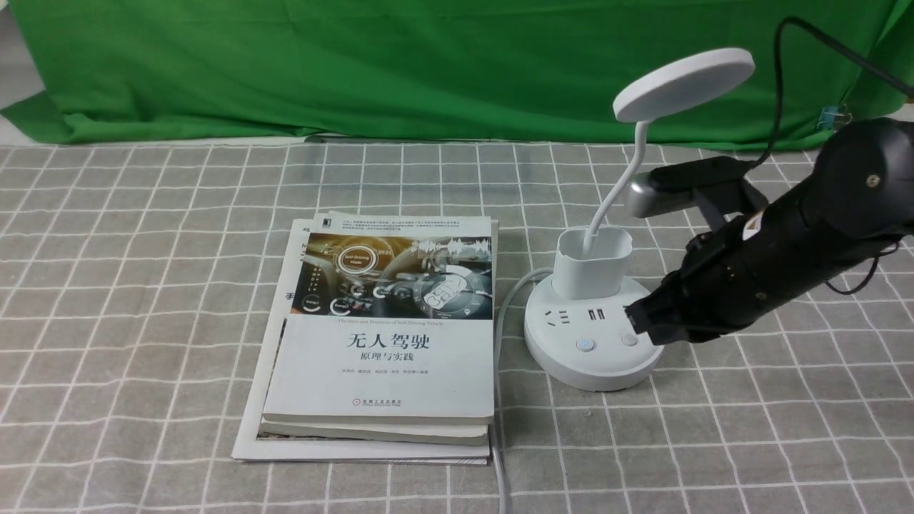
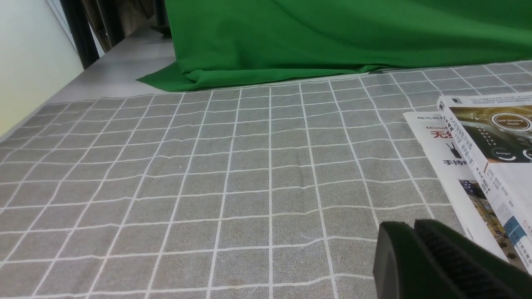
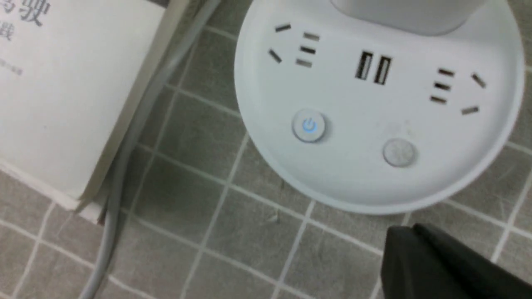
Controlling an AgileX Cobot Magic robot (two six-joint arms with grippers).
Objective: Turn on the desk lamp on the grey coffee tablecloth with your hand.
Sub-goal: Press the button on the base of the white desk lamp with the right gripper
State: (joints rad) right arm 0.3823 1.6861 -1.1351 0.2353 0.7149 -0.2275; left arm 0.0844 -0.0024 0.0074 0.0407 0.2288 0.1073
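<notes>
The white desk lamp (image 1: 593, 285) stands on the grey coffee tablecloth (image 1: 128, 271) at the right, its disc head (image 1: 683, 83) unlit. Its round base (image 3: 374, 104) has sockets, a blue-lit power button (image 3: 309, 126) and a plain grey button (image 3: 399, 152). My right gripper (image 1: 638, 319) is shut and empty, its tip hovering at the base's right edge close to the plain button (image 1: 629, 340). In the right wrist view the shut tip (image 3: 409, 232) sits just off the base rim. My left gripper (image 2: 409, 226) is shut and empty, low over the cloth, left of the books.
A stack of books (image 1: 382, 335) lies left of the lamp. The lamp's grey cable (image 1: 502, 335) runs between books and base toward the front edge. A green backdrop cloth (image 1: 400, 64) hangs behind.
</notes>
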